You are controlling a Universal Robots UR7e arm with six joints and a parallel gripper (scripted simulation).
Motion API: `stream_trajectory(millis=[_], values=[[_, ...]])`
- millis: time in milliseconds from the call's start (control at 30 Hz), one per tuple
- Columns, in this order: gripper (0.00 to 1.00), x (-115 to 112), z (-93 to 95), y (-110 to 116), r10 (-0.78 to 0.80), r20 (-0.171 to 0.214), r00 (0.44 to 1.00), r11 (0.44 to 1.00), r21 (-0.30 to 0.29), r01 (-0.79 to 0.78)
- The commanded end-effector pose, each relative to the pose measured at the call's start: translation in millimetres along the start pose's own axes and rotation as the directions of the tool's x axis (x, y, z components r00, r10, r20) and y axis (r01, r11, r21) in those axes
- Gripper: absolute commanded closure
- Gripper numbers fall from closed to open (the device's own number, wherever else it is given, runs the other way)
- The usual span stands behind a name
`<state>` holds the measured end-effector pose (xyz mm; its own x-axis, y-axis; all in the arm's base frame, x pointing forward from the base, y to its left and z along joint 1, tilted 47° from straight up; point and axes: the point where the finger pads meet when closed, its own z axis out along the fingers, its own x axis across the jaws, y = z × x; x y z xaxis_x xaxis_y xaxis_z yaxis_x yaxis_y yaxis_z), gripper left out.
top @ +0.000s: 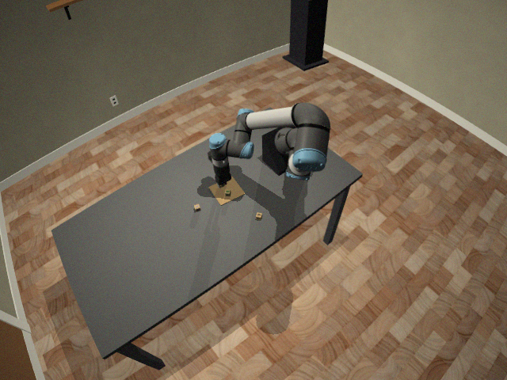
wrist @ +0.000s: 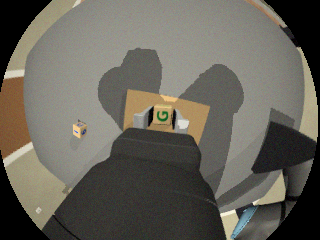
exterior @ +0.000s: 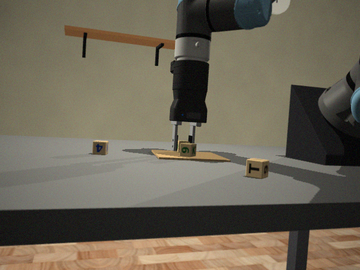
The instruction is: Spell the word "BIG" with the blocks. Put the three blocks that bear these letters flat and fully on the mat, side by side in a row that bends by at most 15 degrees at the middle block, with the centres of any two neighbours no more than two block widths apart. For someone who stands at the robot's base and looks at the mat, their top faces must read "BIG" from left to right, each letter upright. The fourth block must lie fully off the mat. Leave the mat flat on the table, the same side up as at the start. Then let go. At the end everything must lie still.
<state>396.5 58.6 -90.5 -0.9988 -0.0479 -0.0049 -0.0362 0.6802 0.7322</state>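
The tan mat [top: 223, 199] [exterior: 209, 157] [wrist: 136, 103] lies flat on the dark table. My gripper [top: 223, 182] [exterior: 183, 144] [wrist: 163, 114] is down on the mat, with its fingers open on either side of a wooden block with a green G [wrist: 162, 116] [exterior: 182, 142] on top. That block rests on the mat. A second block [top: 227, 191] [exterior: 187, 149] with green 6 and K on its sides sits on the mat close beside it. A block showing a blue 4 [top: 196, 207] [exterior: 100, 147] [wrist: 80, 131] and a block showing a black T [top: 258, 215] [exterior: 256, 167] lie off the mat.
The robot's dark base box [top: 273, 153] [exterior: 311, 130] stands at the table's far right. The table's front edge [exterior: 174, 220] runs across the exterior view. A wooden shelf [exterior: 116, 36] hangs on the wall behind.
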Motion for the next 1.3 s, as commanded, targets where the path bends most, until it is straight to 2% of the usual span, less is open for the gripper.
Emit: stream_trajectory(millis=[0, 33, 67, 133, 167, 633, 800, 1067, 1133, 1267], values=[[0.33, 2, 2.3, 1, 0.002, -0.003, 1.000, 1.000, -0.003, -0.002], [0.33, 2, 2.3, 1, 0.002, -0.003, 1.000, 1.000, -0.003, -0.002], [0.27, 2, 2.3, 1, 0.002, -0.003, 1.000, 1.000, -0.003, -0.002], [0.27, 2, 2.3, 1, 0.002, -0.003, 1.000, 1.000, -0.003, -0.002], [0.21, 2, 2.3, 1, 0.002, -0.003, 1.000, 1.000, -0.003, -0.002], [0.21, 1, -1.0, 1, 0.000, -0.001, 1.000, 1.000, -0.001, 0.000], [0.21, -1, -15.2, -1, -0.001, 0.002, 1.000, 1.000, 0.002, 0.001], [0.21, -1, -56.0, -1, -0.001, 0.002, 1.000, 1.000, 0.002, 0.001], [0.21, -1, -56.0, -1, -0.001, 0.002, 1.000, 1.000, 0.002, 0.001], [0.21, -1, -75.8, -1, -0.001, 0.002, 1.000, 1.000, 0.002, 0.001]])
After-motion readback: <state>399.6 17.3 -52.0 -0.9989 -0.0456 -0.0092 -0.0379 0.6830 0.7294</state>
